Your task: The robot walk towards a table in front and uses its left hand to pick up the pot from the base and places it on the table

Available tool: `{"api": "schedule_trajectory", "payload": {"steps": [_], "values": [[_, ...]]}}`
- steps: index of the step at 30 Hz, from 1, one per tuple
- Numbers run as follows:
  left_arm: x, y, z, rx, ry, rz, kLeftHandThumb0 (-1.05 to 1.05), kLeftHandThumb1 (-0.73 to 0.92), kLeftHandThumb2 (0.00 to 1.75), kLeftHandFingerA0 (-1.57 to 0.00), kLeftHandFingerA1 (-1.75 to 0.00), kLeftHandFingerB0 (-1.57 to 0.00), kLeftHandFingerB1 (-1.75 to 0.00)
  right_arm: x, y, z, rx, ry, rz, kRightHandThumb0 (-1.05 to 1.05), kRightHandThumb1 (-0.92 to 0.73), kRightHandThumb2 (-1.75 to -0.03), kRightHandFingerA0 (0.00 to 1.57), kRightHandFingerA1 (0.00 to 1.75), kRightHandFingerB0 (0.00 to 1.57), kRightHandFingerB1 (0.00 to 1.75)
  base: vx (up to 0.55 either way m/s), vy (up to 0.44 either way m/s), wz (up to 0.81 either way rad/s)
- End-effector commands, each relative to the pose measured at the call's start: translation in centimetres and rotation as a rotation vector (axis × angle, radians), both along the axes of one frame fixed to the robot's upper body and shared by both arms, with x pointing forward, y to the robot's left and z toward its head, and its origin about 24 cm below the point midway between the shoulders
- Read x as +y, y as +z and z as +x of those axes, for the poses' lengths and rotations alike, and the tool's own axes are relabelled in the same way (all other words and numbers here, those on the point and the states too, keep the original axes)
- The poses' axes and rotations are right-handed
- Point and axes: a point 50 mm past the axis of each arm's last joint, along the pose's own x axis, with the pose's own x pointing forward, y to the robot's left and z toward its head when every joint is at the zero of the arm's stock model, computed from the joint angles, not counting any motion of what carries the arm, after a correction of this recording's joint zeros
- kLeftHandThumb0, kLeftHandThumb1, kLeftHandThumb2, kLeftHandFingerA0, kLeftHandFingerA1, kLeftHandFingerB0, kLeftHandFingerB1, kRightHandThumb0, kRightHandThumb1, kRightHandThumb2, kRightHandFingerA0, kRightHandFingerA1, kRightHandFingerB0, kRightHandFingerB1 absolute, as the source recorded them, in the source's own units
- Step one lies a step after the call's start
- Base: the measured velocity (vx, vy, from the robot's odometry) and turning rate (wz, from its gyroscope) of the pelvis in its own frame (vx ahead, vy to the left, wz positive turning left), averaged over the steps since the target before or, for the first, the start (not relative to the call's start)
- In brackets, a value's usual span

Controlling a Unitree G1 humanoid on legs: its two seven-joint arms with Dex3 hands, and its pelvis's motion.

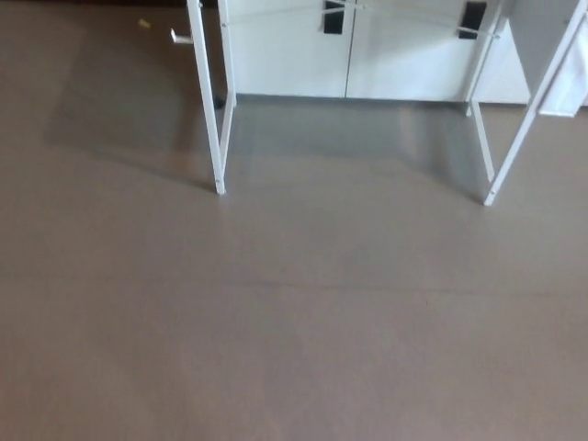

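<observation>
Neither my left hand nor my right hand shows in the head view, so I cannot tell whether either is open or closed on anything; the pot and its base are out of sight too. I judge they sit on a top beyond the upper edge, ahead of me and well apart from both hands. I cannot tell the pot's long axis, nor which hand is nearer, though the task gives the lift to the left.

Far left lies a small yellow scrap on the smooth brown floor; just right of it is a small white object I cannot identify. Next comes the white metal-framed table, of which only the frame shows: its left leg slants down to the floor; between the legs a grey shadow darkens the ground. Behind stand flat white cabinet doors with black handles; its right leg leans at far right.

Bare floor lies between me and the frame, so I judge walking forward comes first.
</observation>
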Motion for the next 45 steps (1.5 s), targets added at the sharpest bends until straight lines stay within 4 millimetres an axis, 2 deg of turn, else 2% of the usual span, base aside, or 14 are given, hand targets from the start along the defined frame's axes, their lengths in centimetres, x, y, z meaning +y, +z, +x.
{"api": "schedule_trajectory", "payload": {"steps": [1, 10, 23, 37, 45], "values": [[0.16, 0.21, 0.08, -0.018, -0.009, 0.015, -0.37, 0.43, 0.65, -0.54, -0.47, -0.40, -0.42, -0.32, 0.17, -0.09, -0.001, -0.007, -0.015, -0.26, 0.18, -0.65, 1.01, 0.89, 0.87, 0.81, 0.34, -0.117, 0.48], [0.06, 0.21, 0.14, -0.027, -0.015, 0.023, -0.38, 0.42, 0.65, -0.54, -0.48, -0.39, -0.42, -0.31, 0.19, -0.01, -0.001, -0.005, -0.016, -0.27, 0.18, -0.65, 1.01, 0.88, 0.87, 0.81, 0.24, -0.105, 0.04], [0.09, 0.23, 0.35, -0.024, -0.026, 0.013, -0.36, 0.43, 0.65, -0.53, -0.48, -0.38, -0.42, -0.26, 0.18, 0.22, 0.002, -0.004, -0.021, -0.27, 0.18, -0.65, 1.01, 0.88, 0.87, 0.81, 0.24, 0.168, -0.08], [0.02, 0.23, 0.18, -0.016, -0.045, 0.036, -0.39, 0.43, 0.66, -0.52, -0.48, -0.39, -0.43, -0.22, 0.18, 0.40, 0.006, 0.003, -0.021, -0.27, 0.18, -0.65, 1.01, 0.88, 0.86, 0.81, 0.21, -0.092, 0.02], [-0.07, 0.23, 0.26, -0.022, -0.035, 0.035, -0.38, 0.42, 0.65, -0.52, -0.47, -0.39, -0.42, -0.24, 0.27, 0.47, -0.002, 0.006, -0.024, -0.27, 0.18, -0.65, 1.00, 0.88, 0.86, 0.81, 0.18, 0.113, -0.16]]}}
